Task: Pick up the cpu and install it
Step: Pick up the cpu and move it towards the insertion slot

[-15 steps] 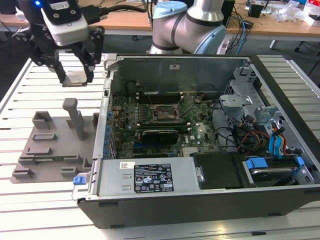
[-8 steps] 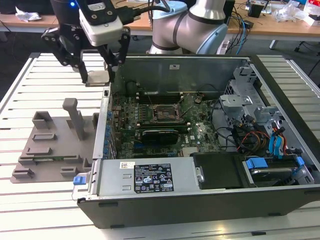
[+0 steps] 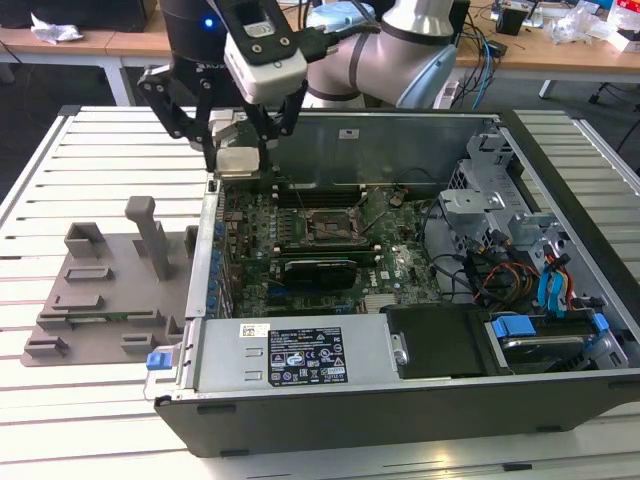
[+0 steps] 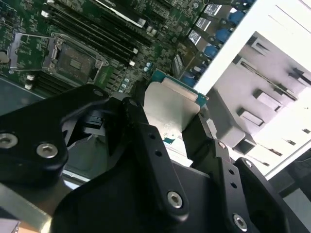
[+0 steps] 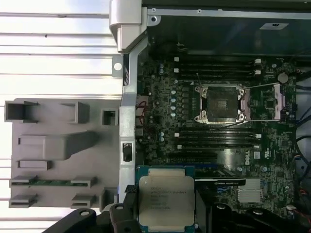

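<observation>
My gripper (image 3: 238,152) is shut on the cpu (image 3: 238,160), a flat silver square with a thin pale rim. It hangs above the open computer case's (image 3: 420,405) wall on the exterior view's left, near the back corner. Both wrist views show the cpu (image 4: 170,109) (image 5: 166,199) clamped by its edges between black fingers (image 4: 141,131) (image 5: 127,208). The motherboard socket (image 3: 330,228) (image 5: 218,103) (image 4: 73,60) lies open and empty inside the case, its metal frame swung aside. The cpu is off to the side of the socket and well above it.
A grey plastic tray (image 3: 100,295) (image 5: 58,145) with upright posts lies on the slatted white table to the exterior view's left of the case. Drive bays and cables (image 3: 520,270) fill the case's right end. A power supply (image 3: 300,355) sits along its front.
</observation>
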`<state>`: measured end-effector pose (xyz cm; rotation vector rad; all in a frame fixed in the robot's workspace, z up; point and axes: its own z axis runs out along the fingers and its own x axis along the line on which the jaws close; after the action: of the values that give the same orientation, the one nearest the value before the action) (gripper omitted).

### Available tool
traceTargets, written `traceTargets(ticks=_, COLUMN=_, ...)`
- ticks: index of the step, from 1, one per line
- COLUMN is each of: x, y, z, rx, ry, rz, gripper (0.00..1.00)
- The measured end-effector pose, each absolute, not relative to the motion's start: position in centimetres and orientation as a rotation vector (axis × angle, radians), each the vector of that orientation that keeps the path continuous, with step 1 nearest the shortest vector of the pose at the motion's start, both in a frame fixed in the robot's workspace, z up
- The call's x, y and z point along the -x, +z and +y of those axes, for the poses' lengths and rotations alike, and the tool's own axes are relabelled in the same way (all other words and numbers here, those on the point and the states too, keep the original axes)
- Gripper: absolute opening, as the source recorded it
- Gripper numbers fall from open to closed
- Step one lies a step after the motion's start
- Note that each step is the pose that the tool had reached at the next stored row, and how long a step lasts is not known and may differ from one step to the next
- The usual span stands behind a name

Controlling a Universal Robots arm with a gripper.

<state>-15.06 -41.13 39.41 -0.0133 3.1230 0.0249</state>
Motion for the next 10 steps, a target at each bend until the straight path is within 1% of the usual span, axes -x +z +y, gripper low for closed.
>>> traceTargets(ticks=10, x=10.5, y=38.6, z=-40.5, rx=0.014, ry=0.022, rz=3.127, gripper=0.55)
